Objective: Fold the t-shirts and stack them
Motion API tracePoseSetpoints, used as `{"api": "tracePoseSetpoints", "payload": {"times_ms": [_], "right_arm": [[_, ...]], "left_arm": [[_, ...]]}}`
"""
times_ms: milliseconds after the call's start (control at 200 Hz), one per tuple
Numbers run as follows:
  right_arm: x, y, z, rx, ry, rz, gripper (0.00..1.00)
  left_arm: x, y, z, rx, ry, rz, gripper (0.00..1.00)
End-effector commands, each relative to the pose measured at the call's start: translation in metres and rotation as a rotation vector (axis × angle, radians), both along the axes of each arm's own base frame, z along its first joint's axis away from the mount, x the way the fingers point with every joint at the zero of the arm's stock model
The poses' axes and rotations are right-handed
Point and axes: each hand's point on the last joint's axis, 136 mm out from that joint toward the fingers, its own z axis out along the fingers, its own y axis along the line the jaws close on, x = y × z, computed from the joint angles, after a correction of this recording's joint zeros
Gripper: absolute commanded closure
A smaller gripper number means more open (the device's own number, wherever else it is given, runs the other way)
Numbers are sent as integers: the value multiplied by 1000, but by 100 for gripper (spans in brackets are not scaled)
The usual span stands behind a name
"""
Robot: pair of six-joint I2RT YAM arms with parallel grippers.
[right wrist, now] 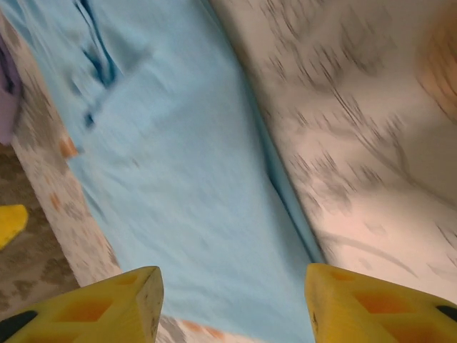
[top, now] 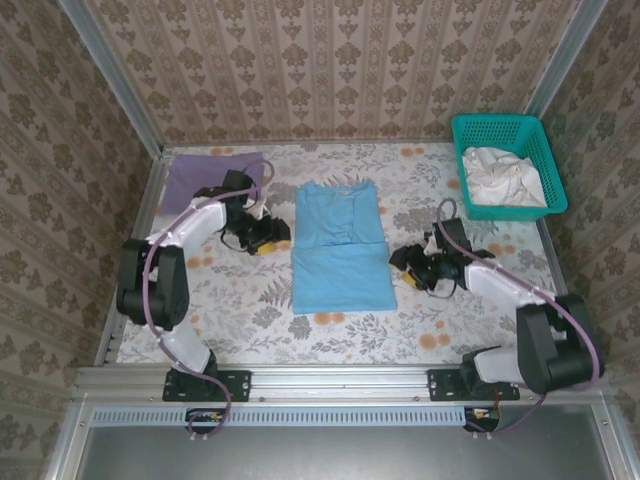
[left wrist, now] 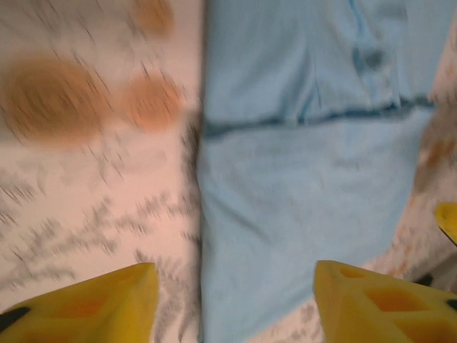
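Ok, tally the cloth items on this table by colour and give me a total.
Sky-blue t-shirt: 1
Lavender t-shirt: 1
White crumpled cloth, in the teal basket: 1
Total: 3

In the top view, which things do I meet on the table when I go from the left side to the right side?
lavender t-shirt → left claw → blue t-shirt → right claw → teal basket
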Motion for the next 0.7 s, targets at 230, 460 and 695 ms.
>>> {"api": "tracePoseSetpoints", "payload": {"times_ms": [230, 460, 695], "right_arm": [[-82, 5, -29, -28, 122, 136, 42], [-84, 10, -34, -64, 126, 162, 47], [-73, 15, -38, -59, 102, 159, 54]], "left_arm": [[-123, -35, -32, -216, 317, -80, 52], [-133, -30, -54, -117, 365, -100, 55], [-135, -24, -67, -3, 335, -133, 59]]}}
